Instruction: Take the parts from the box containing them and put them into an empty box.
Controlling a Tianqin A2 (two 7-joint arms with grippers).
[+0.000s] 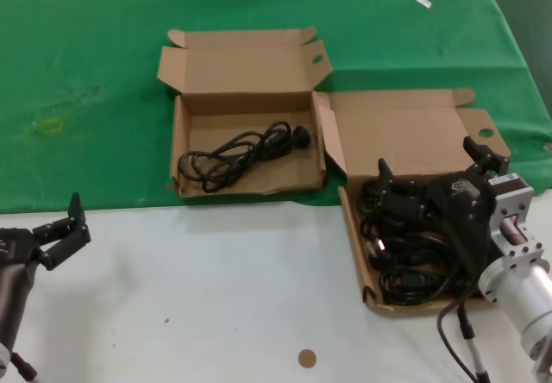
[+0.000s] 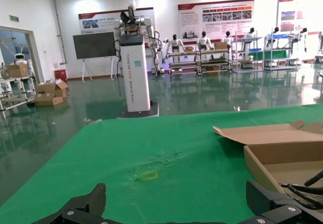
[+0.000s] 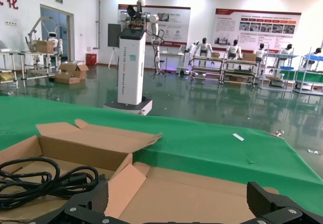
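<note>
A green cloth covers the upper frame. At lower right, the full mailer box holds a pile of black power cords; the right gripper hovers over them, jaws apart. At upper centre, the other mailer box holds one cord. The left gripper waits at lower left, jaws apart.

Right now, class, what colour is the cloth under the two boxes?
Green cloth, clearest in the head view.

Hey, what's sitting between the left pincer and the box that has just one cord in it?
Nothing. In the head view, only bare white tabletop and green cloth separate the left pincer from the box holding one cord.
</note>
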